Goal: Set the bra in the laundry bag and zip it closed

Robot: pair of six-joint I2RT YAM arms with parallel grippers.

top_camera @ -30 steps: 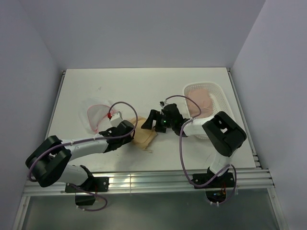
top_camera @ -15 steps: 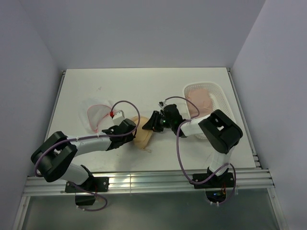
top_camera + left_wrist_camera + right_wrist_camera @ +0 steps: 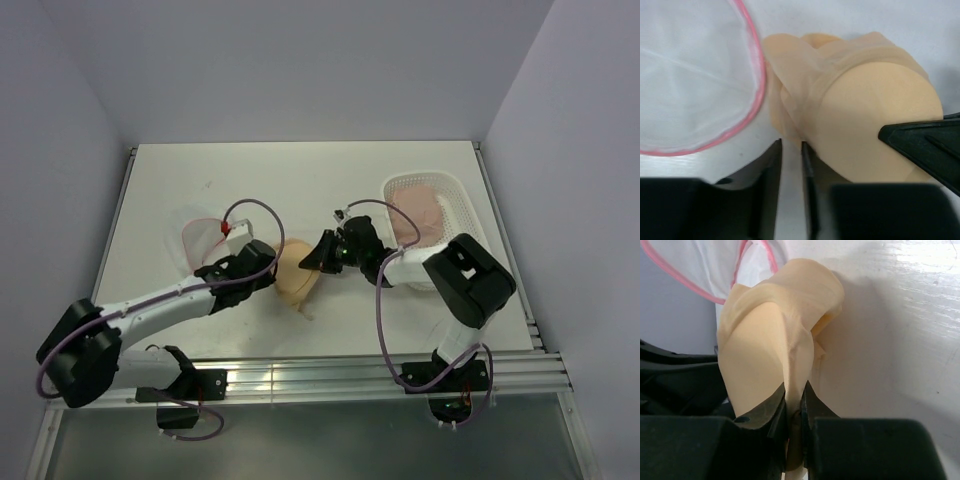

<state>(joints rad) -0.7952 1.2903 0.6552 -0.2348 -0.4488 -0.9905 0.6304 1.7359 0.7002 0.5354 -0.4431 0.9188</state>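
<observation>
Near the lower middle of the top view lies one bra (image 3: 297,280), on the white table (image 3: 300,180). I count two arms, two grippers, one laundry bag (image 3: 203,240), one basket (image 3: 462,200) and one pale pink garment (image 3: 420,212) inside that basket.

The bra is folded together into one lump, so its cups lie one over the other. Its long axis runs from the top to the bottom of the frame, with a small lean to the lower right. It is just to the right of the laundry bag, outside it, and well apart from the basket in the right part of the frame.

The bra is of smooth peach-tan fabric, with a round padded cup and thin wrinkled cloth around it. The laundry bag is a round pouch of fine white mesh, half transparent, with a pink rim. The basket is of white plastic with many small holes.

The right gripper (image 3: 795,401) pinches a raised fold of the bra between its black fingers. The left gripper (image 3: 791,150) is at the bra's left edge. Its jaws stand a narrow gap apart, and between them I see only the table.
</observation>
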